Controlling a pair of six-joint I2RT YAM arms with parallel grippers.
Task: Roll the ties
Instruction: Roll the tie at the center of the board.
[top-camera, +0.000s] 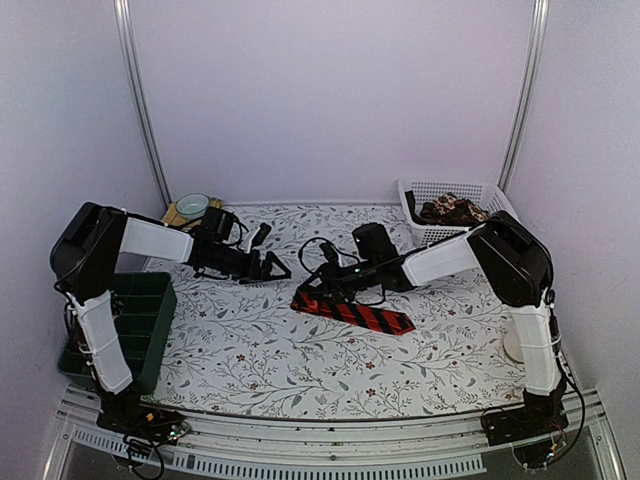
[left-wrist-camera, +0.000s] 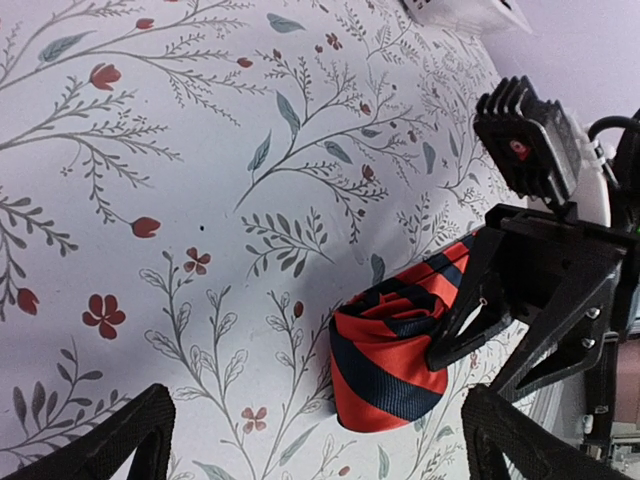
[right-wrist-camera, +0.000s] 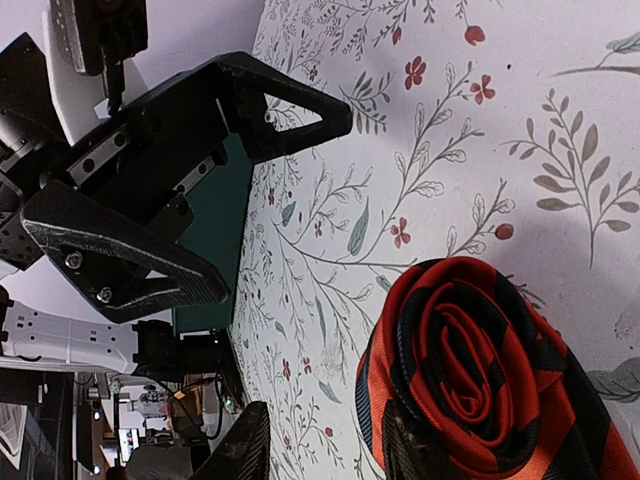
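The white basket (top-camera: 495, 192) at the back right corner of the table contains brown-patterned ties (top-camera: 452, 210), piled loosely. A divided green tray (top-camera: 150, 310) sits at the left edge beside the left arm; its contents cannot be determined. The red tie with black diagonal stripes (top-camera: 362, 316) lies near the centre of the floral table cover (top-camera: 250, 350). Its left end is wound into a coil (right-wrist-camera: 470, 370) and the remainder lies flat, extending to the right. Both arms are bent at raised elbows, with the forearms reaching inward toward the centre. The left gripper (left-wrist-camera: 318, 420) is level with the coil and well short of it, jaws fully spread and empty. The right gripper (right-wrist-camera: 325, 440) is partly spread with nothing between its jaws; one finger (right-wrist-camera: 410, 450) rests against the side of the coil.
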